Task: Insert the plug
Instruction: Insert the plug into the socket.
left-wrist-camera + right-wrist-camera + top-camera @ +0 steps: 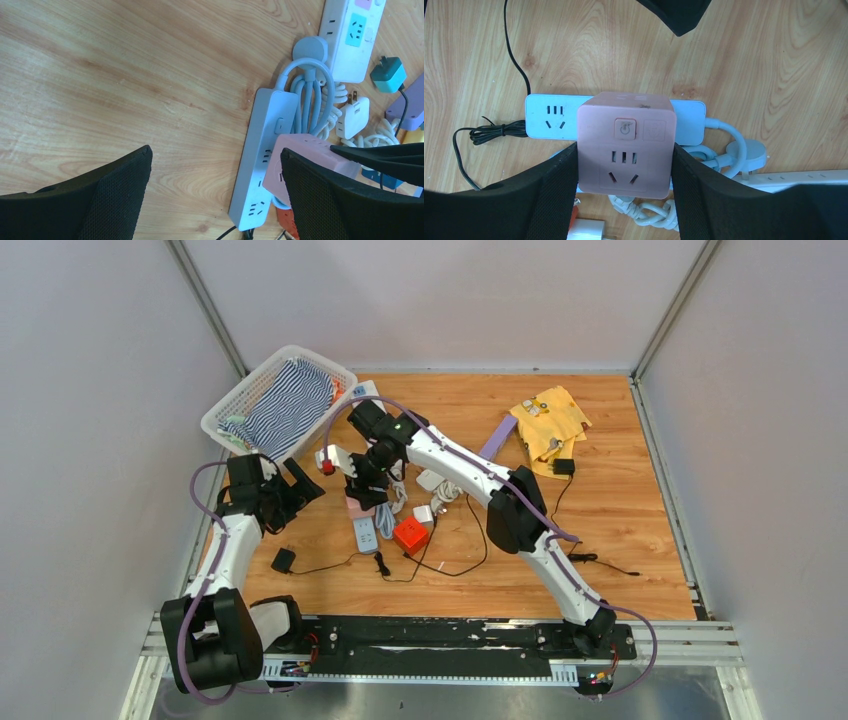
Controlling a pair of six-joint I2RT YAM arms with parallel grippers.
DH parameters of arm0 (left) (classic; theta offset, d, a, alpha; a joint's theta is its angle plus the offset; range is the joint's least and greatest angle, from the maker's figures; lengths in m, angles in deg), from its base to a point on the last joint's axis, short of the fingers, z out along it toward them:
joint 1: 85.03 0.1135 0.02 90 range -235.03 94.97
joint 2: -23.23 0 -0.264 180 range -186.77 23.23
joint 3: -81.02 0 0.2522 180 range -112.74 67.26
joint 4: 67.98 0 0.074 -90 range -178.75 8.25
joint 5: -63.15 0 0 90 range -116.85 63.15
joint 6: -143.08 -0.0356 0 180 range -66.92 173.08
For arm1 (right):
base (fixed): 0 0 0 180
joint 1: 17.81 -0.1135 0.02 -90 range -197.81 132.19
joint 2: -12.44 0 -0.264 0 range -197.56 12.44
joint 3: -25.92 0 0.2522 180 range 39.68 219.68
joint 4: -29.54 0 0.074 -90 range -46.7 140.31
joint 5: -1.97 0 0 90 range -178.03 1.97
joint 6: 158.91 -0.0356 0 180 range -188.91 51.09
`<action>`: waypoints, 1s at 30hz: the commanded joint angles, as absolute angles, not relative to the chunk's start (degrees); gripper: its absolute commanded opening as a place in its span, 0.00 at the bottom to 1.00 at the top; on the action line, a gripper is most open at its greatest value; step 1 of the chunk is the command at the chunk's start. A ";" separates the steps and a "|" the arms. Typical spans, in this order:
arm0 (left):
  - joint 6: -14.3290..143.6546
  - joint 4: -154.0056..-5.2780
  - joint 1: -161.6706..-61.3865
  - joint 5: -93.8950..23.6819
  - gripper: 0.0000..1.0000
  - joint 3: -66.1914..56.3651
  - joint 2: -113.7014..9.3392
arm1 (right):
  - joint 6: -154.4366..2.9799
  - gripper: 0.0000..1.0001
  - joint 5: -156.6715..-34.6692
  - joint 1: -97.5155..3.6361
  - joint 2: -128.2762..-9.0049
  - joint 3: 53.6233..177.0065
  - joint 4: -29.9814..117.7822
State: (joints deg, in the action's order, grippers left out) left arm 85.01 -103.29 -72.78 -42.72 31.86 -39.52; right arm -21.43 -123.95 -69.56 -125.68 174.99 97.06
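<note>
Pink socket cube [624, 145] sits clamped in the right pincer [624, 165], while the left pincer [216, 155] gapes over bare tabletop [125, 75].

Overhead we look down from the near side; both wrist views sit close, sharing the pink socket cube [624, 145].

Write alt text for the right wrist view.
The right gripper grips a pink socket cube between its black jaws, socket face toward the camera. Behind it, a pale blue power strip lies on the wooden table, a bundled black cable beside it.
</note>
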 commanded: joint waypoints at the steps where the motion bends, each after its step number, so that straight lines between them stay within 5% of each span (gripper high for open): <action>1: 84.74 -104.09 -72.37 -42.75 1.00 31.22 -39.90 | -20.24 0.18 -126.05 -70.10 -126.63 175.05 101.88; 30: 84.52 -104.29 -72.37 -43.11 1.00 31.16 -39.81 | -20.71 0.15 -126.81 -70.15 -127.04 179.13 100.93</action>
